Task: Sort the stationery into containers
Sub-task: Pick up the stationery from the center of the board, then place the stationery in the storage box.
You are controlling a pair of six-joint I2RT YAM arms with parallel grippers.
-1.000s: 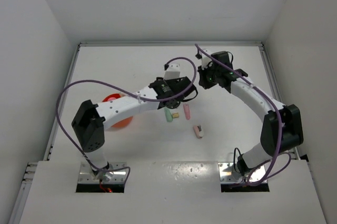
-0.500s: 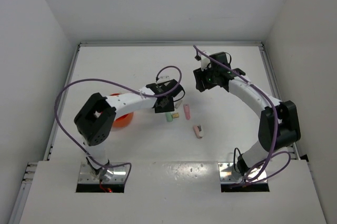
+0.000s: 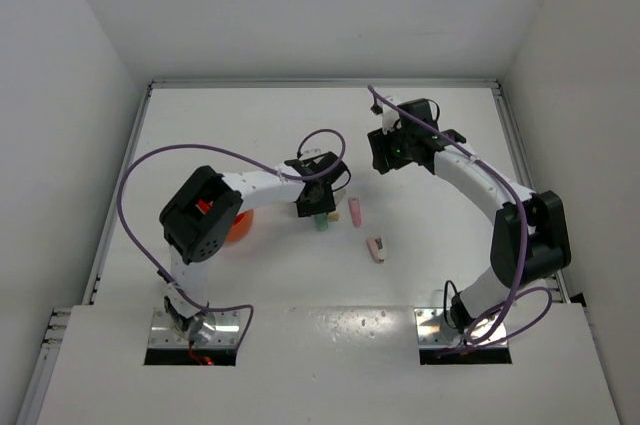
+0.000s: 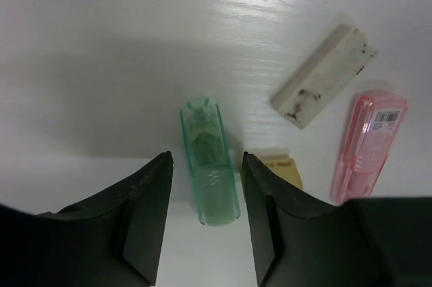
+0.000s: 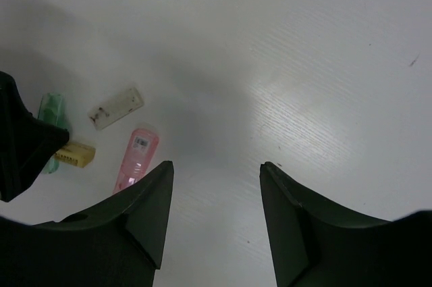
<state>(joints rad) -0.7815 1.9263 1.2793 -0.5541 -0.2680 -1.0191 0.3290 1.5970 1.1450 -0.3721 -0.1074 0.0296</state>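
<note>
A mint-green translucent stub (image 4: 209, 165) lies on the white table between the fingers of my left gripper (image 4: 206, 159), which is open with a gap on each side. Seen from above, that gripper (image 3: 318, 209) hangs right over the green stub (image 3: 322, 224). Beside it lie a tan piece (image 4: 283, 169), a beige eraser (image 4: 322, 76) and a pink stub (image 4: 368, 145) (image 3: 355, 212). A pink-and-dark capped piece (image 3: 376, 248) lies nearer. The orange bowl (image 3: 240, 226) is mostly hidden behind the left arm. My right gripper (image 5: 216, 165) (image 3: 385, 160) is open and empty above bare table.
The left arm's purple cable (image 3: 150, 170) loops wide over the table's left side. Raised rails (image 3: 320, 83) border the table at the back and sides. In the right wrist view the left gripper's dark body (image 5: 20, 138) shows at the left edge.
The left arm has folded back, and its gripper has come down over the green stub. The right gripper shifted slightly a second ago and has held still since.
</note>
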